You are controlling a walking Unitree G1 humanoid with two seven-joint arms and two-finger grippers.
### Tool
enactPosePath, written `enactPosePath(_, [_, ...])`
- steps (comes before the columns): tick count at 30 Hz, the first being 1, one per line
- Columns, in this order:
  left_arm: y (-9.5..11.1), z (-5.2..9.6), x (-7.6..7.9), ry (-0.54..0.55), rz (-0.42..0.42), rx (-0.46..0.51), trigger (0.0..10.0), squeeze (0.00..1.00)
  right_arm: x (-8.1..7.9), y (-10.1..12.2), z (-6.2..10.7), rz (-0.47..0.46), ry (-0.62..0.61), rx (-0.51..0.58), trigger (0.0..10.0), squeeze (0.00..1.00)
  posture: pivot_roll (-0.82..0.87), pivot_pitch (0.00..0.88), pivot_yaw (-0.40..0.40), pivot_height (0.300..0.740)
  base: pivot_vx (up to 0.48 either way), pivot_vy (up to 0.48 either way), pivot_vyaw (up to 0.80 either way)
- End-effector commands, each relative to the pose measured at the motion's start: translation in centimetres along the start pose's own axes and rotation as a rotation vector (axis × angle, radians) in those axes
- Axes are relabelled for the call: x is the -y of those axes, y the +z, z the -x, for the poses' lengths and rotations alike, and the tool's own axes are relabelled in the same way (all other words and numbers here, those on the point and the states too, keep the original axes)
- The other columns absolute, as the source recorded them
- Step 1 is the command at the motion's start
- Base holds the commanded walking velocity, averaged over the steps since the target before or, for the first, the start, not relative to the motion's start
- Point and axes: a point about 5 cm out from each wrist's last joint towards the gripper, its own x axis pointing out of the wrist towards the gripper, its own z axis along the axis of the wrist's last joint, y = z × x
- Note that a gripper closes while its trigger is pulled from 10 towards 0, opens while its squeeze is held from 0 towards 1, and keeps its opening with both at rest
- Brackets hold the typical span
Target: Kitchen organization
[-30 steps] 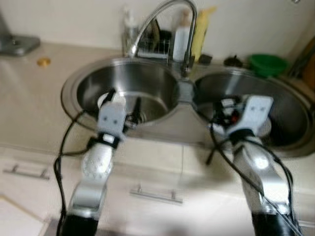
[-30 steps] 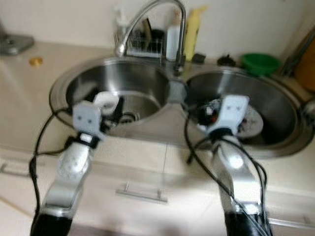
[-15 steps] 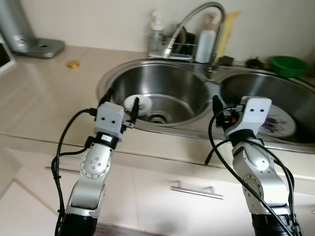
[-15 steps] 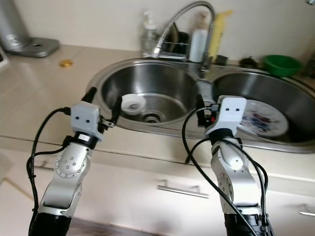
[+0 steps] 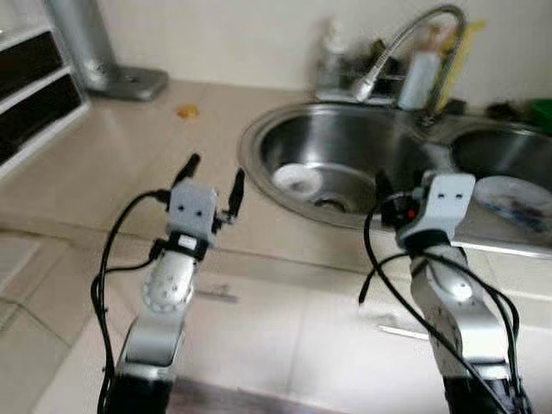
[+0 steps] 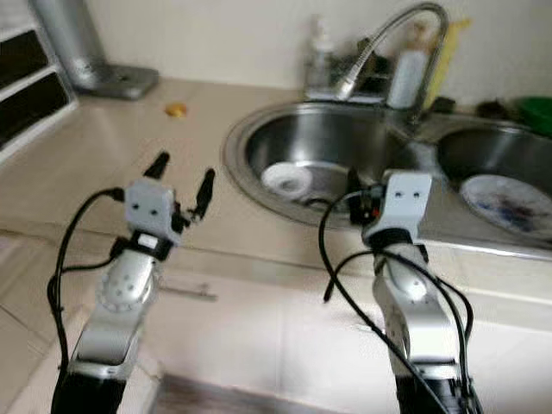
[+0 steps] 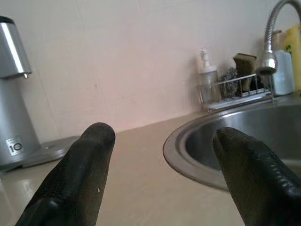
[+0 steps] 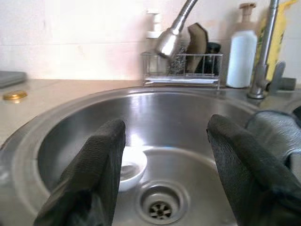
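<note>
A steel double sink [image 5: 259, 129] is set in the beige countertop. A small white bowl [image 5: 297, 179] lies in its left basin near the drain [image 8: 160, 205]. A patterned plate [image 6: 509, 200] lies in the right basin. My left gripper [image 5: 211, 177] is open and empty, held over the countertop just left of the sink rim. My right gripper [image 8: 162, 160] is open and empty at the near edge of the left basin, pointing at the bowl and drain. The curved faucet [image 5: 405, 43] arches over the left basin.
A tall silver appliance [image 5: 86, 43] stands at the back left, with a small gold object [image 5: 187, 111] on the counter near it. A wire rack [image 7: 235, 89] with sponges, a soap dispenser and bottles lines the wall behind the sink. Dark shelves [image 5: 34, 86] are at far left.
The camera has swung left, so the sink sits further right in view. My left gripper now hangs over the counter rather than the basin. Both grippers stay open.
</note>
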Motion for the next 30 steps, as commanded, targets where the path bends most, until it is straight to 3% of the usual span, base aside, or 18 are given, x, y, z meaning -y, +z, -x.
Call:
enactPosePath(1, [0.46,-0.23,0.77,-0.023,0.011,0.02,10.0,0.0,0.99,0.18,0.18,0.029,-0.034,0.006,10.0,0.0,0.01,0.0,-0.031,0.74,0.0,0.0,0.0])
enactPosePath(20, [0.46,-0.15,0.77,-0.028,-0.002,0.027,10.0,0.0,0.97,0.46,0.21,0.045,-0.043,0.023,10.0,0.0,0.01,0.0,-0.028,0.74,0.0,0.0,0.0])
enactPosePath(30, [0.42,-0.09,0.76,-0.026,-0.005,0.025,10.0,0.0,0.56,0.97,0.08,0.035,-0.023,0.056,10.0,0.0,0.01,0.0,-0.031,0.74,0.0,0.0,-0.73])
